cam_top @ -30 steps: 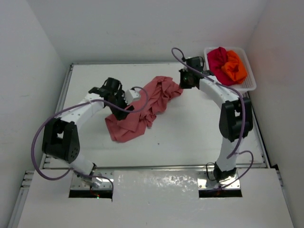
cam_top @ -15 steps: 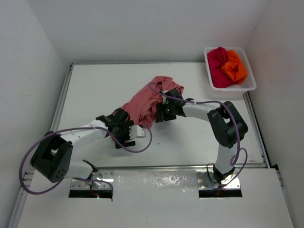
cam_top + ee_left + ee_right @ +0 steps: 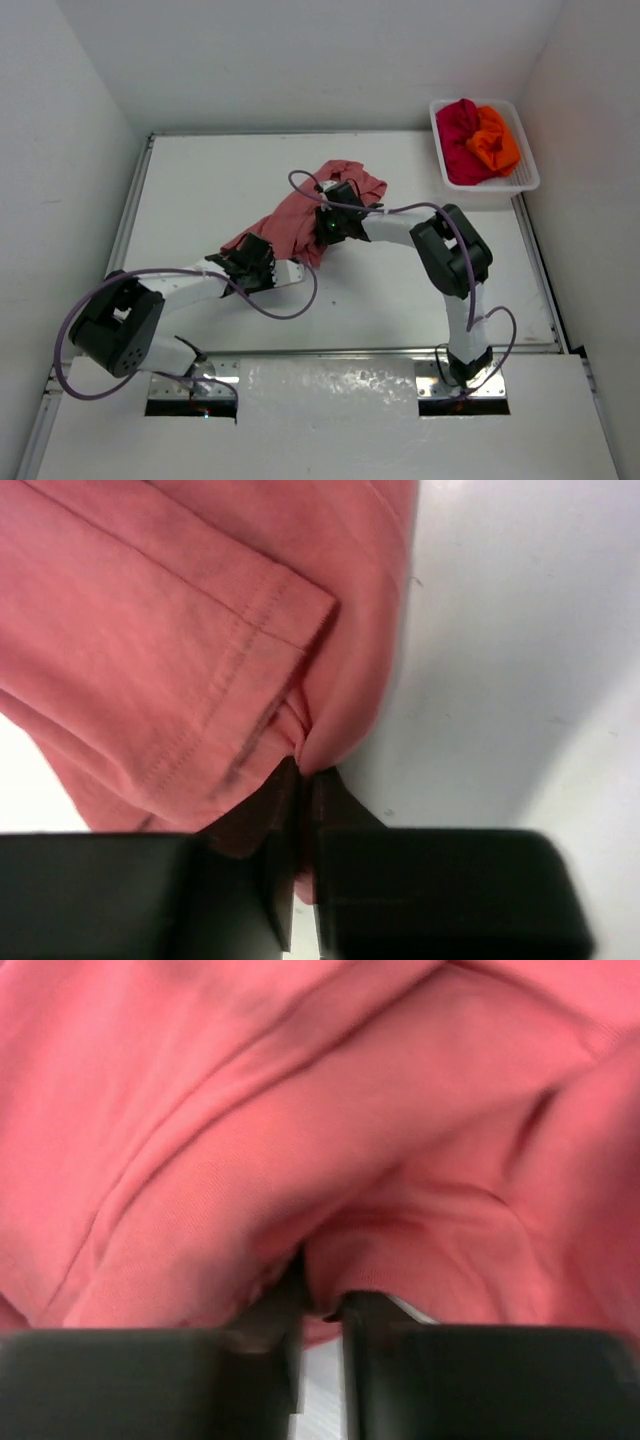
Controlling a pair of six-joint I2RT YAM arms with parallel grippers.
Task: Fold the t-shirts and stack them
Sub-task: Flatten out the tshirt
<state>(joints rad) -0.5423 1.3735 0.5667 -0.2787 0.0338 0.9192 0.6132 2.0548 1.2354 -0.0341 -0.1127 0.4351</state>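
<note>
The dusty salmon-pink cloth t-shirt (image 3: 292,214) lies bunched in a diagonal ridge across the middle of the white table (image 3: 200,175). It is not yet spread flat, let alone folded. A second ago both arms stood off: the left one hung over the shirt's left part and the right one was up near the shirt's far end, close to the white plastic mesh basket (image 3: 530,172). Since then both have swung in low and their jaws have come together. The left gripper (image 3: 258,268) now sits at the shirt's near-left end. Its wrist view shows the two black fingers almost touching, with a gathered fold of pink cloth pinched between the tips, just beside a stitched hem. The right gripper (image 3: 328,228) has come onto the middle of the ridge, and its wrist view likewise shows the jaws nearly shut on a tuck of the same fabric. The shirt has been drawn into a tighter heap than before, its near end pulled away from the front edge. With two grips taken on the shirt, the likely next step is to lift and pull them apart to open the garment out. The deep crimson red t-shirt (image 3: 458,130) and the bright orange t-shirt (image 3: 496,142) are crumpled in the basket, untouched.
</note>
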